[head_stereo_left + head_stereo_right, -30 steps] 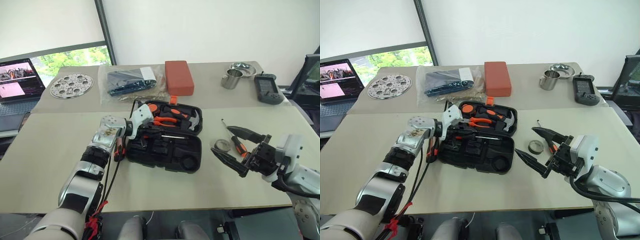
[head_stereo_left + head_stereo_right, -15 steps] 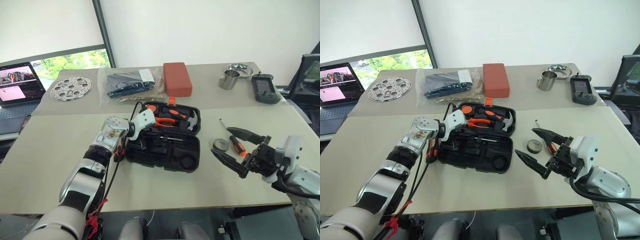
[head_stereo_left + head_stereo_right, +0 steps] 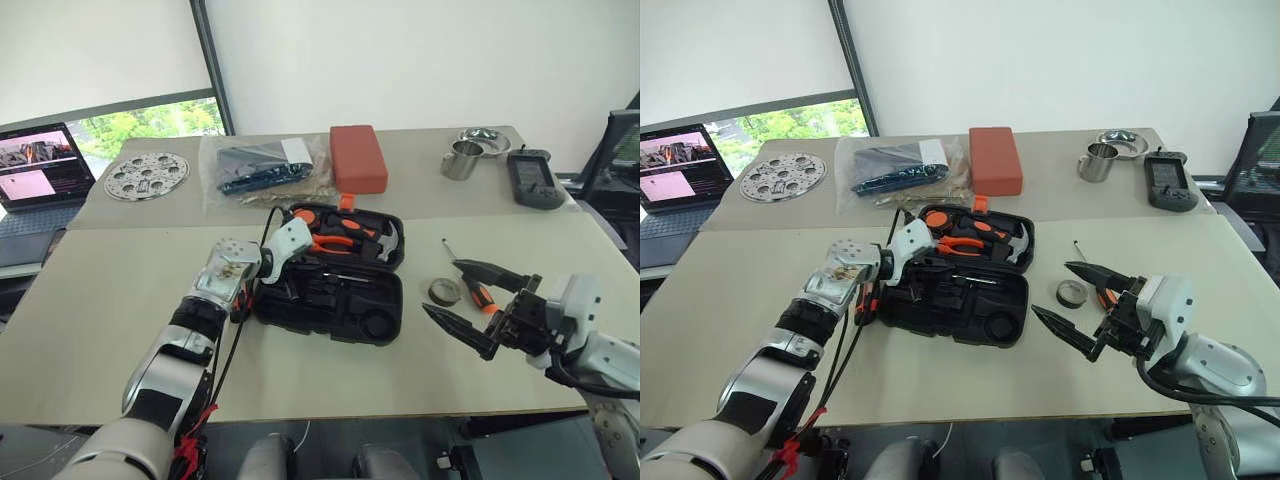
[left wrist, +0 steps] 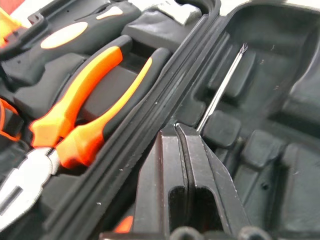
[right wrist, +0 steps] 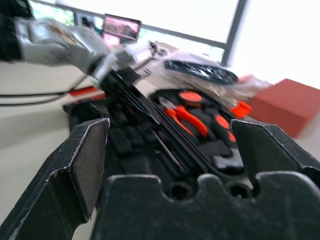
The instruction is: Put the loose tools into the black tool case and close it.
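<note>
**A:** Where does the left gripper stand?

**B:** Over the open black tool case, at its left end by the hinge line. Its 2 black fingers are pressed together, and the wrist view shows a thin screwdriver shaft running out from just past their tips across a recess of the near half. Whether the tips pinch the shaft or only rest beside it cannot be told.

**A:** And the right gripper?

**B:** Spread as wide as it goes and holding nothing, hovering above the table to the right of the case, its fingers pointing toward the case.

**A:** What lies nearest it?

**B:** An orange-and-black-handled screwdriver lies on the table between the spread fingers as seen from the head, its tip pointing away from the robot. A small dark tape roll sits just left of it, between the screwdriver and the case.

**A:** And the case itself?

**B:** It lies open at mid-table. The far half holds orange-handled pliers and a hammer; an orange latch shows at its far edge.

**A:** Beyond that?

**B:** On the far table: a red-brown block, a clear plastic bag, a perforated metal disc, a steel cup, a grey handheld device and a laptop.
</note>
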Action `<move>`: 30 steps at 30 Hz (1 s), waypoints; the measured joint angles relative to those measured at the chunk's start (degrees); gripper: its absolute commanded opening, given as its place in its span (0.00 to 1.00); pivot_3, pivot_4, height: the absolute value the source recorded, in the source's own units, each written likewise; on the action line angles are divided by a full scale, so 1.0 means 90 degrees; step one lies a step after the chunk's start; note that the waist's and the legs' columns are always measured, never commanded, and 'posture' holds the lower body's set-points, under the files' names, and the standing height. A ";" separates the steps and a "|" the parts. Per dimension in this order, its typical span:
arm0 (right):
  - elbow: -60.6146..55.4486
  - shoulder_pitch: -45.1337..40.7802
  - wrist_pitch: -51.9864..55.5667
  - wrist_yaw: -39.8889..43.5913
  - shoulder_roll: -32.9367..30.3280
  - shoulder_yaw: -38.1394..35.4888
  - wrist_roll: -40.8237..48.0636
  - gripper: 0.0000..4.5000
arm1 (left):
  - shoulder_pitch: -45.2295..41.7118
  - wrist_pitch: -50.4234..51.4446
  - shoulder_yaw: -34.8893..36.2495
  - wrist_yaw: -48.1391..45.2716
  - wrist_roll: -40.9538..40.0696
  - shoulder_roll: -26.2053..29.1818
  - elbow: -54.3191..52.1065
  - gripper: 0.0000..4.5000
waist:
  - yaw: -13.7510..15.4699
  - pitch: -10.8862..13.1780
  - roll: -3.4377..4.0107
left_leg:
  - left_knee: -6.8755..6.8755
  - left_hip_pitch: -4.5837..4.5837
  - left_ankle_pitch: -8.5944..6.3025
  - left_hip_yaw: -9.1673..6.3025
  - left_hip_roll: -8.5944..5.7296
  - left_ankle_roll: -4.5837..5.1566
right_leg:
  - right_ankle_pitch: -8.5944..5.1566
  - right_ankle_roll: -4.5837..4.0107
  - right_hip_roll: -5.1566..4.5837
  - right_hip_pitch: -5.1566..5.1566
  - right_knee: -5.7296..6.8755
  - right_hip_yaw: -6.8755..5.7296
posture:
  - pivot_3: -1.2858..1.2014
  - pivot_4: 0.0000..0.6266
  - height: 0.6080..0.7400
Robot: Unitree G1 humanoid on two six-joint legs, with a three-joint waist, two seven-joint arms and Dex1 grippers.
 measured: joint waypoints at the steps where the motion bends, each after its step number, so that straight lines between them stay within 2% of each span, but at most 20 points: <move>1: 0.0125 -0.0104 0.0076 -0.0206 -0.0010 -0.0004 -0.0134 1.00 | 0.0120 0.0237 0.0077 -0.0214 -0.0294 0.0107 -0.0445 0.23 | -0.0012 0.0001 0.0001 | -0.0006 0.0000 0.0001 0.0000 0.0003 -0.0003 | 0.0000 -0.0001 0.0003 0.0000 -0.0002 0.0000 | 0.52 0.24 1.00; 4: 0.0450 -0.0402 0.0520 -0.0786 -0.0207 -0.0028 -0.0529 1.00 | 0.0286 0.0924 0.0341 -0.0705 -0.1001 0.0547 -0.1575 0.46 | -0.0016 0.0000 0.0003 | -0.0014 0.0006 0.0005 0.0000 0.0008 -0.0009 | 0.0000 -0.0001 0.0005 0.0001 -0.0002 0.0000 | 0.52 0.24 1.00; 7: 0.0950 -0.0726 0.1712 -0.1325 -0.0784 0.0091 -0.0951 1.00 | 0.0447 0.1419 0.0670 -0.0955 -0.1515 0.1190 -0.2585 0.72 | -0.0002 -0.0001 0.0008 | -0.0014 0.0010 0.0006 0.0001 0.0008 -0.0010 | 0.0000 -0.0001 0.0001 0.0003 -0.0004 0.0001 | 0.52 0.24 1.00; 11: 0.1663 -0.1234 0.2876 -0.1674 -0.1041 0.0275 -0.1120 1.00 | 0.0589 0.1618 0.0882 -0.1133 -0.1784 0.1844 -0.3287 0.99 | 0.0013 0.0000 0.0007 | -0.0011 0.0010 0.0006 0.0001 0.0007 -0.0010 | 0.0000 -0.0001 -0.0002 0.0005 -0.0008 0.0005 | 0.52 0.24 1.00; 16: 0.2691 -0.2111 0.3688 -0.1665 -0.1045 0.0701 -0.1200 1.00 | 0.0746 0.2102 0.1111 -0.1557 -0.2409 0.2722 -0.4219 0.99 | -0.0007 0.0004 0.0007 | -0.0018 0.0009 0.0004 0.0003 0.0007 -0.0008 | 0.0000 -0.0001 -0.0002 0.0002 -0.0015 0.0010 | 0.52 0.24 1.00; 24: 0.3355 -0.2746 0.4069 -0.1398 -0.0981 0.1404 -0.1307 1.00 | 0.0954 0.2234 0.1290 -0.1307 -0.2659 0.2973 -0.4587 0.99 | 0.0005 0.0006 0.0007 | -0.0015 0.0007 0.0003 0.0002 0.0008 -0.0005 | 0.0000 0.0000 -0.0001 0.0001 -0.0016 0.0012 | 0.52 0.24 1.00; 25: 0.3397 -0.2760 0.4087 -0.1379 -0.0959 0.1513 -0.1327 0.88 | 0.1007 0.2241 0.1295 -0.1237 -0.2663 0.2980 -0.4603 1.00 | 0.0005 0.0006 0.0006 | -0.0015 0.0006 0.0002 0.0002 0.0008 -0.0004 | 0.0000 0.0000 -0.0002 0.0001 -0.0016 0.0012 | 0.52 0.24 1.00; 28: 0.3486 -0.2787 0.4014 -0.1399 -0.0922 0.1577 -0.1474 0.70 | 0.1120 0.2252 0.1301 -0.1135 -0.2740 0.3000 -0.4703 1.00 | 0.0001 0.0007 0.0004 | -0.0014 0.0007 0.0002 0.0003 0.0008 -0.0004 | 0.0000 0.0000 -0.0004 0.0001 -0.0016 0.0013 | 0.52 0.24 1.00; 30: 0.3545 -0.2798 0.3935 -0.1403 -0.0898 0.1574 -0.1511 0.54 | 0.1139 0.2252 0.1301 -0.1089 -0.2790 0.3009 -0.4738 1.00 | 0.0004 0.0007 0.0003 | -0.0014 0.0008 0.0002 0.0002 0.0009 -0.0004 | 0.0000 0.0000 -0.0003 0.0002 -0.0016 0.0012 | 0.52 0.24 1.00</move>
